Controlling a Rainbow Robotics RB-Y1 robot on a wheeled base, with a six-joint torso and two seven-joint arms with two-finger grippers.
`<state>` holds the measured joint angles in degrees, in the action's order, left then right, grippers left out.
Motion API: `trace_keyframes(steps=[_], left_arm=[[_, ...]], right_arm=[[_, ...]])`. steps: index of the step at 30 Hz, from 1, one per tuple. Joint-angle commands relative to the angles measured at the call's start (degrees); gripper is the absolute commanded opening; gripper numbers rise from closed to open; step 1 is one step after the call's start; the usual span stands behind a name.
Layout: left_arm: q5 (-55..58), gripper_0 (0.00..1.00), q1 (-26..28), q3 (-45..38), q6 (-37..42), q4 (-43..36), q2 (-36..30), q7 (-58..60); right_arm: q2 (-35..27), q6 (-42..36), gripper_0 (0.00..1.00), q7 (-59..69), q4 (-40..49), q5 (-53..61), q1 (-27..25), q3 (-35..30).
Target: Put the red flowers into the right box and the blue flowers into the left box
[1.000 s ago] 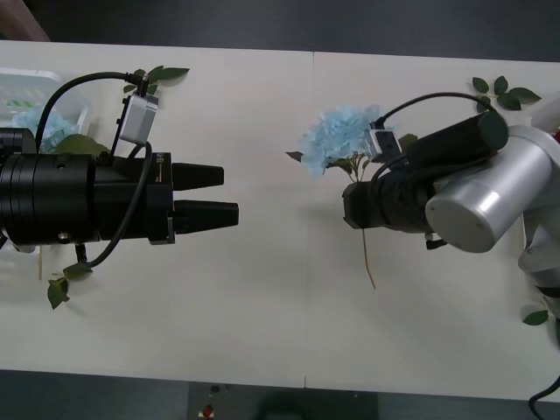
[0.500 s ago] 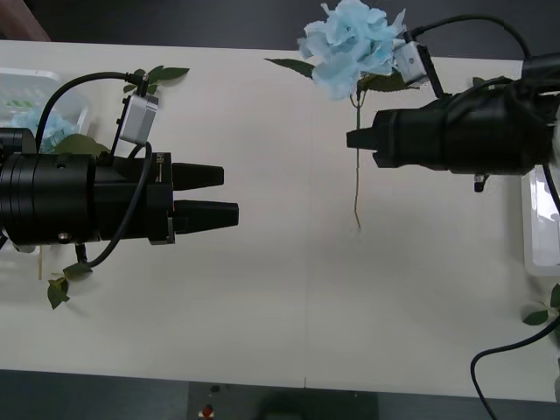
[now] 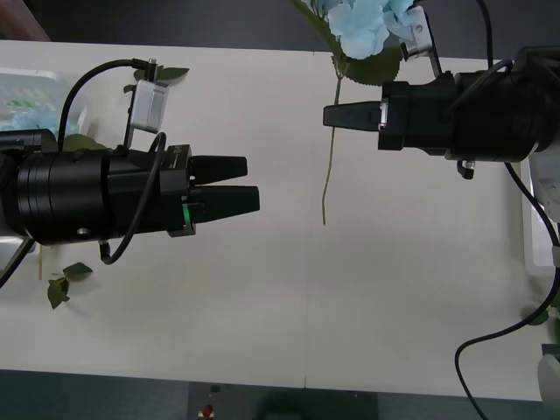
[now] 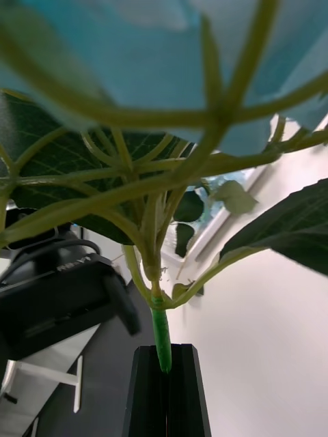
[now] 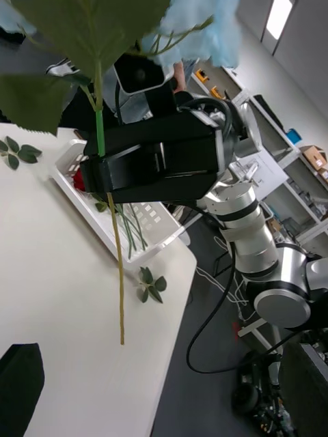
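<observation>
My right gripper (image 3: 337,115) reaches in from the right, level, fingers pointing left and pinched tight on a stem. My left gripper (image 3: 247,184) lies opposite, lower, pointing right, its two fingers wide open, grasping nothing.

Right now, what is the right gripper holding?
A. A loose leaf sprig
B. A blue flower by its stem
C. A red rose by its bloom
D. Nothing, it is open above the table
B: the right gripper is shut on the green stem of the blue flower, and the stem's lower end hangs free over the table.
</observation>
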<state>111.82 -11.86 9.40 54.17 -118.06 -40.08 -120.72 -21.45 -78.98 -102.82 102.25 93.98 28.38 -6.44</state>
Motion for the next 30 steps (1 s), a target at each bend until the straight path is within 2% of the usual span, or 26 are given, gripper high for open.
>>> trace_keyframes(steps=[1,7,11,16,17,18,19,20,30], left_arm=[[-3.4,1.00,-3.8,1.8,-1.8,-0.5,-0.3,5.1],[-7.8,1.00,-7.6,7.0,-6.7,-0.6,-0.2,10.9],[-9.9,1.00,-9.5,11.6,-11.3,0.1,1.1,11.2],[-10.2,1.00,-11.4,14.9,-12.7,1.8,2.0,11.0],[-10.6,0.86,-11.5,14.9,-12.7,1.8,2.1,11.0],[-10.7,0.55,-11.6,14.9,-12.7,1.8,2.1,11.0],[-10.7,0.17,-11.5,14.9,-12.7,1.8,2.1,11.1],[-10.7,0.00,-11.5,14.9,-12.7,2.0,2.1,11.2],[-10.7,0.00,-11.5,15.2,-12.7,2.1,1.9,11.1]], right_arm=[[1.5,0.2,0.00,3.1,1.0,2.0,3.9,0.8],[1.7,1.9,0.00,6.2,1.0,3.4,6.0,4.0],[1.7,3.8,0.00,6.6,0.9,3.4,6.1,5.6],[1.7,6.2,0.00,7.2,0.9,3.7,6.1,7.6],[1.7,6.2,0.00,7.2,0.9,3.7,6.1,7.6],[1.7,6.2,0.00,7.2,0.9,3.7,6.1,7.6],[1.7,6.2,0.00,7.2,0.9,3.7,6.1,7.6],[1.7,6.2,0.00,7.2,0.9,3.7,6.1,7.6],[1.7,6.2,0.00,7.2,0.9,3.7,6.1,7.6]])
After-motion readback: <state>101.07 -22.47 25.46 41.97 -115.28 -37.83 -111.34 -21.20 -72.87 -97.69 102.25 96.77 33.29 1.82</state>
